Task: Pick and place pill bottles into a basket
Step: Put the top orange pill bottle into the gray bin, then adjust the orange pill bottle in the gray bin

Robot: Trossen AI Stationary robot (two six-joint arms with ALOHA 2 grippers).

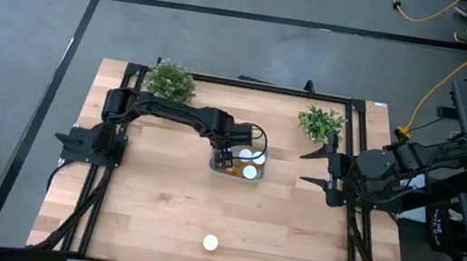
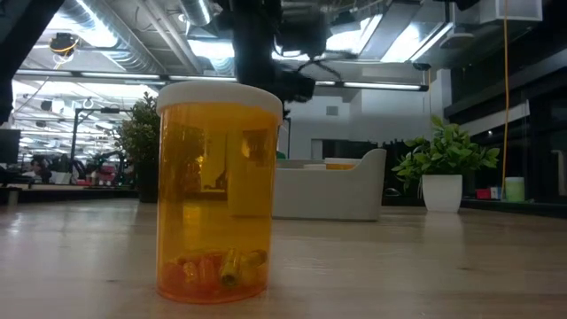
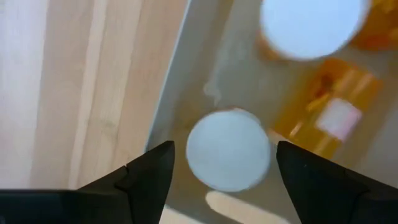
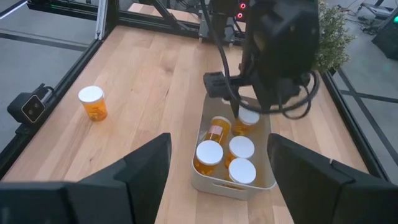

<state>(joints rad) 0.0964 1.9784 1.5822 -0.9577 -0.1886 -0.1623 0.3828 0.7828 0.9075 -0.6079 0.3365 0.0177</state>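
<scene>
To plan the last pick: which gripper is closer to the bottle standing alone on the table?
Left. The left gripper hangs over the basket, up-table from the lone bottle; the right gripper waits farther off at the table's right edge.

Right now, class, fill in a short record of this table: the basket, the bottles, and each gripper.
basket: pale grey-blue translucent plastic bin, mid-table
bottles in basket: five orange-amber pill bottles with white caps; one lies on its side
bottle outside: one upright orange-amber bottle near the table's front edge
left gripper: open above the basket, a white cap below between its fingers
right gripper: open, waiting at the table's right edge
</scene>
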